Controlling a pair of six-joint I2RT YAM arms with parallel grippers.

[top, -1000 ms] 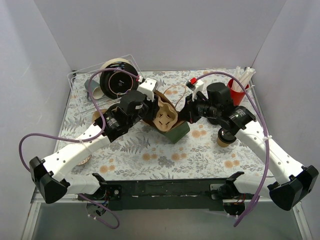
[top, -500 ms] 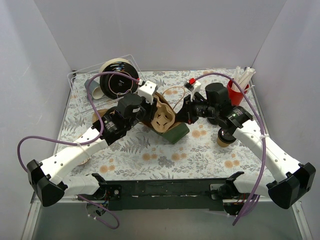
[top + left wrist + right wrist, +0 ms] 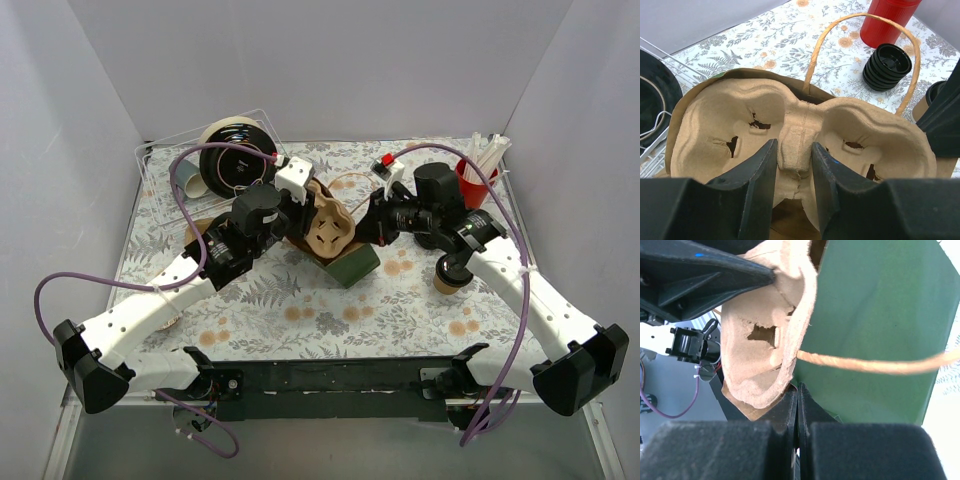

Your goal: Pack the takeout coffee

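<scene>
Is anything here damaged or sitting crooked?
The cardboard cup carrier, pinched by the left gripper, has a ragged crack in its middle ridge, and it sticks out of the green bag, which leans instead of standing upright.

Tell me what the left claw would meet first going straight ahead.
The tan moulded-pulp cup carrier: the left claw pinches its centre ridge, so going on would probably push it deeper into the green-and-brown paper bag.

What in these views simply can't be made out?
Coffee cup: top view, the right arm covers part of it.
Inside of the bag: top and left wrist views, the cup carrier fills its mouth.
Whether the right tool pinches the bag's edge: right wrist view, its own fingers hide the contact.
</scene>
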